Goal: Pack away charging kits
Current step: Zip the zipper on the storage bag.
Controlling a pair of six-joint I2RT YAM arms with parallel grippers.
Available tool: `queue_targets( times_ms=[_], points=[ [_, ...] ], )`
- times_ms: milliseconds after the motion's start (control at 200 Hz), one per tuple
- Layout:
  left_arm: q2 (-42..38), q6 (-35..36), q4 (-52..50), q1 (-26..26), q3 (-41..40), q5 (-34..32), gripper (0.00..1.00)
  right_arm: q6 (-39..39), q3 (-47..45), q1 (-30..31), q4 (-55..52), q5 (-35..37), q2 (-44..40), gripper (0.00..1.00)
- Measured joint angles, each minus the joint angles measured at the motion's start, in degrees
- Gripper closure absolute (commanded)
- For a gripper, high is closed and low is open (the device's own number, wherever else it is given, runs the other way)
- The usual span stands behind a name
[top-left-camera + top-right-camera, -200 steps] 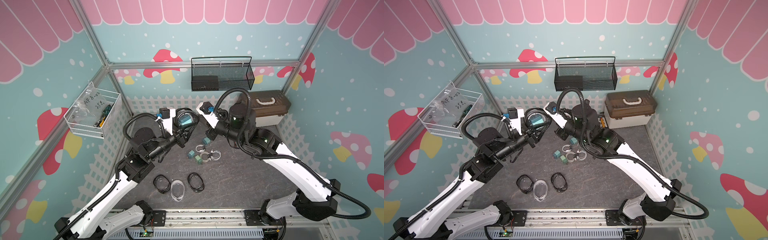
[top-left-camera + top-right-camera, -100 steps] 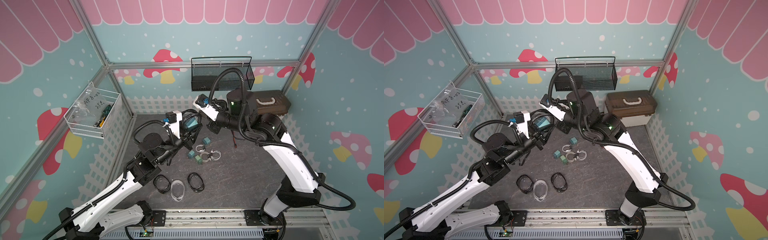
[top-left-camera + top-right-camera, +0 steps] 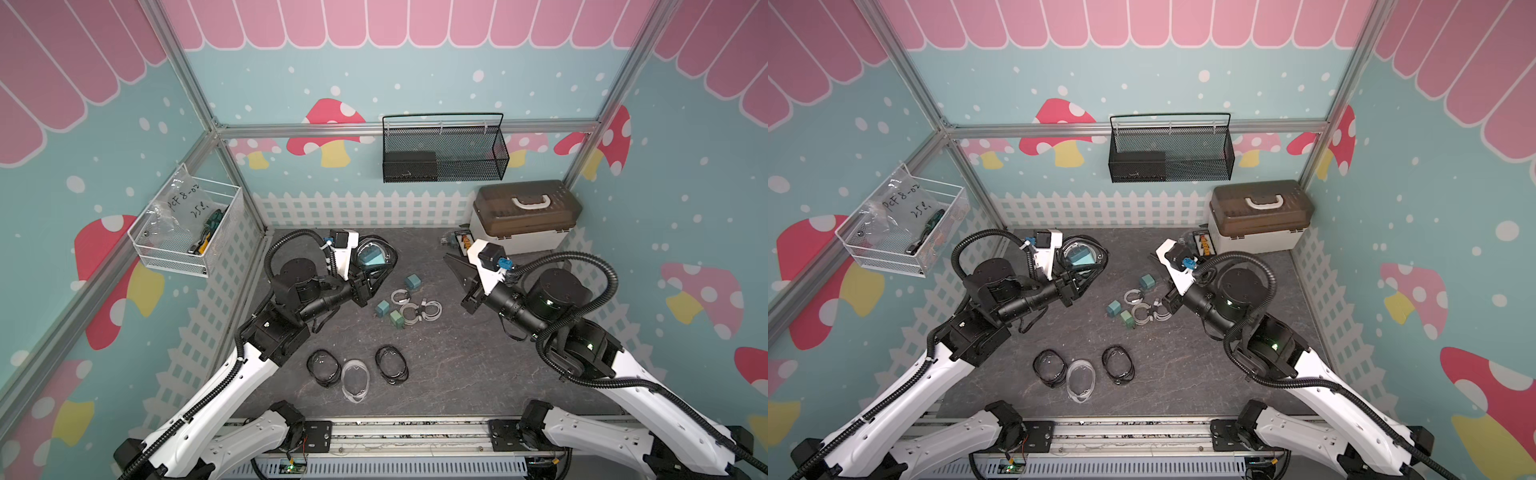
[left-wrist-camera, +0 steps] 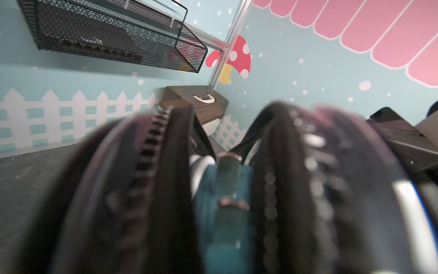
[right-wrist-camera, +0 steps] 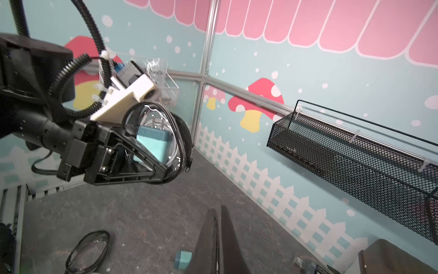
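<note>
My left gripper [image 3: 371,272] is shut on a black-rimmed pouch [image 3: 375,258], held above the table's back left. Through its clear window [image 5: 154,132] show a teal charger [image 5: 151,144] and a white cable. Up close, the pouch's unzipped mouth [image 4: 154,189] shows the charger [image 4: 225,201] and hides the jaws. My right gripper [image 3: 448,259] hovers shut and empty at the back right, apart from the pouch; its closed tips [image 5: 219,210] point over bare table. Three loose chargers [image 3: 412,281] and coiled cables [image 3: 419,311] lie mid-table. Two black-rimmed pouches [image 3: 322,368] flank a clear one [image 3: 355,380] near the front.
A black mesh basket [image 3: 444,153] hangs on the back wall. The beige box with a brown lid [image 3: 523,216] stands in the back right corner, a black board with orange connectors [image 3: 462,241] beside it. A white wire basket [image 3: 187,232] hangs on the left wall.
My right gripper has drawn away from the held pouch and swung right. The left gripper keeps the pouch in about the same place, slightly lower.
</note>
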Motion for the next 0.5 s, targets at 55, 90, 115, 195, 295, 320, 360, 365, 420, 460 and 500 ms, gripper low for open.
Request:
queue_targets(
  times_ms=[55,90,115,195,295,320,360,365,420,460,500],
  points=[
    [0.1,-0.5,0.3,0.0,0.9,1.8,1.00,1.6,-0.9,0.0,1.0,0.0,0.2,0.81],
    [0.3,-0.6,0.6,0.0,1.4,3.1,1.00,2.6,-1.2,0.0,1.1,0.0,0.7,0.71],
    [0.3,-0.6,0.8,0.0,1.8,4.0,1.00,3.7,-1.3,0.0,1.0,-0.2,1.1,0.65],
    [0.4,-0.4,1.5,0.0,2.5,6.7,1.00,5.7,-1.4,0.0,0.3,-1.5,1.6,0.46],
    [0.5,0.2,1.9,0.0,2.7,9.7,1.00,8.6,-1.4,0.0,0.5,-4.7,0.8,0.27],
    [0.5,0.4,1.9,0.0,2.7,10.6,1.00,9.6,-1.4,0.0,0.6,-5.7,0.5,0.24],
    [0.7,0.8,2.1,0.0,2.7,12.2,1.00,10.4,-1.4,0.0,1.1,-7.1,0.1,0.19],
    [0.7,0.9,2.1,0.0,2.7,12.3,1.00,10.6,-1.4,0.0,1.2,-7.4,0.0,0.18],
    [1.0,1.3,2.5,0.0,2.7,14.5,1.00,12.2,-1.4,0.0,2.2,-9.4,-0.4,0.10],
    [1.1,1.7,2.7,0.0,2.7,16.2,1.00,12.8,-1.4,0.0,3.0,-11.0,-0.6,0.06],
    [1.1,2.3,2.9,0.0,2.7,17.4,1.00,13.7,-1.4,0.0,3.8,-12.7,-0.7,0.02]
  ],
)
